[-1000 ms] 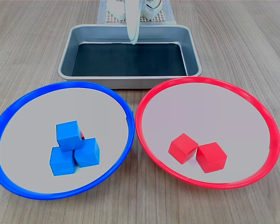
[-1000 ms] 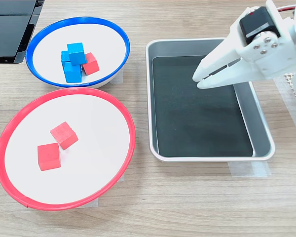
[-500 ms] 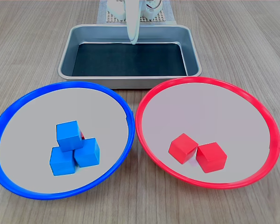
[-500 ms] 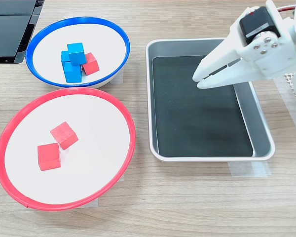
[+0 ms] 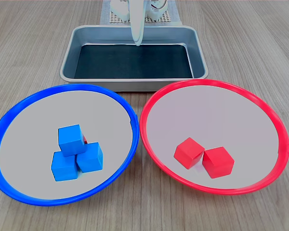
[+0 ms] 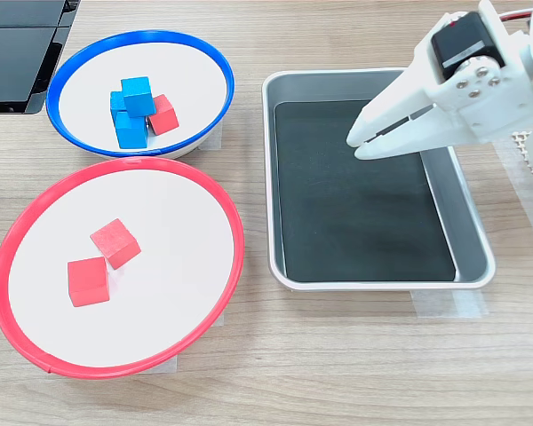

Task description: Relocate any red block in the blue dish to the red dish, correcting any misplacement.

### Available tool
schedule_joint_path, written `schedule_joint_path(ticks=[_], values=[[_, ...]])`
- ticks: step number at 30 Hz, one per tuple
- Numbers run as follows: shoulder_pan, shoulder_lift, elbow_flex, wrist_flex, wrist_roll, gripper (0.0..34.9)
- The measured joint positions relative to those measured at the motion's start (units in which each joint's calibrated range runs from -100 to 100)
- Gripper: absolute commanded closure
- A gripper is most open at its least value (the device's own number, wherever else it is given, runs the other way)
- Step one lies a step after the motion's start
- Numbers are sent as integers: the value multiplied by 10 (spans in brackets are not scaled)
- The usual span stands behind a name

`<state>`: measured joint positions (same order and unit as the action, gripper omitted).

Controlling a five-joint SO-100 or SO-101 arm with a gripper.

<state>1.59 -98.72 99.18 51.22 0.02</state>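
In the first exterior view, you see the blue dish (image 5: 113, 98) at about eight o'clock and the red dish (image 5: 260, 103) at about four o'clock, their rims almost touching. Three blue cubes (image 5: 71, 139) are piled in the blue dish, and they hide the red block (image 5: 85, 139); only a thin red edge shows behind the top cube. That is why this view is poor for aiming. Two red cubes (image 5: 203, 157) already lie in the red dish. The metal tray (image 5: 70, 50) sits at twelve o'clock, with the fingers (image 5: 136, 33) hanging above it.

In the second exterior view, the red block (image 6: 164, 114) is plain: it leans against the blue pile on the three o'clock side, inside the blue dish (image 6: 215, 71). The red dish (image 6: 234, 232) is just below. The fingers (image 6: 359, 146) are together and empty, over the tray (image 6: 271, 177), well apart from the block. I judge you must open them and come from the free side.
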Motion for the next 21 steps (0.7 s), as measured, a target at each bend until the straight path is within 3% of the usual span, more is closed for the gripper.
schedule_joint_path(ticks=[21], values=[[21, 19, 0, -18, 20, 346]])
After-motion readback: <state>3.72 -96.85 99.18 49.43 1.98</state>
